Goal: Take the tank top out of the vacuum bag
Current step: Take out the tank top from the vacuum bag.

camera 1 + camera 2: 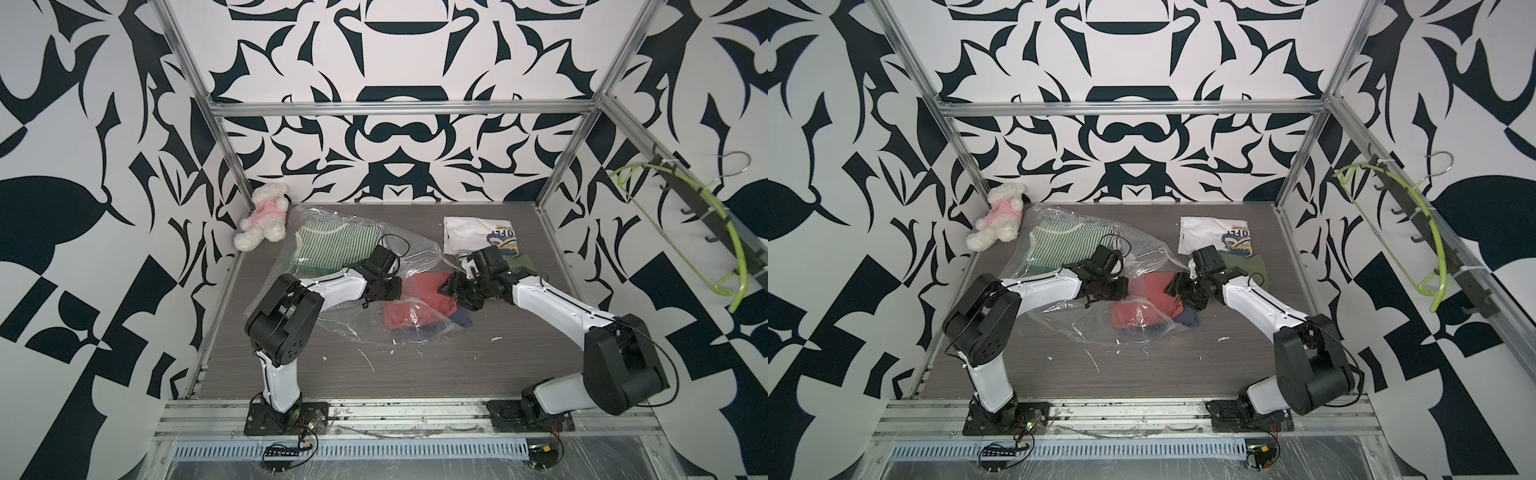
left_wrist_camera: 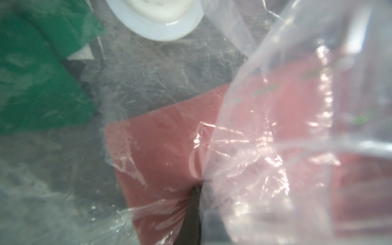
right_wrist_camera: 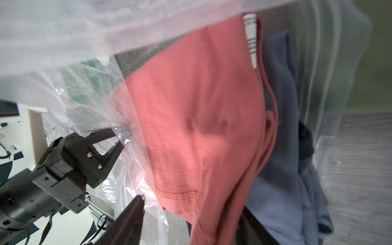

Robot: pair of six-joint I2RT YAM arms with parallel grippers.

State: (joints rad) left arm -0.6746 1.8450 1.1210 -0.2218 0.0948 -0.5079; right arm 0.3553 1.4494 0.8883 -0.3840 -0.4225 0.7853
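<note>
At the open end of the vacuum bag (image 1: 411,249), the end farthest from the green striped garment (image 1: 332,245) packed deep inside it, lies a folded coral garment (image 3: 201,116). Its narrow bound edges suggest it is the tank top. It sits just inside the bag's mouth, under the top film, with a navy garment (image 3: 282,131) touching its side and spilling partly out of the bag.

The left gripper (image 3: 118,139) has its jaws pinched tight on a fold of the bag's upper film, beside the coral cloth and a little deeper into the bag. That appears to hold the mouth up like a tent.

The right gripper (image 1: 448,286) reaches in through the mouth from outside the bag. Its jaws stand well apart and clamp nothing. The right wrist view shows one finger (image 3: 135,207) against the film at the coral hem and the other dark finger beyond the cloth, so the folded edge lies between them.

The garment's long axis seems to run from the mouth back toward the bag's depth, roughly in line with the right gripper's reach. The right arm is therefore the nearer free one. My judgement is that the jaws must come together on coral cloth alone, not on film or the navy piece, and then draw straight back out of the mouth, away from the striped end.
</note>
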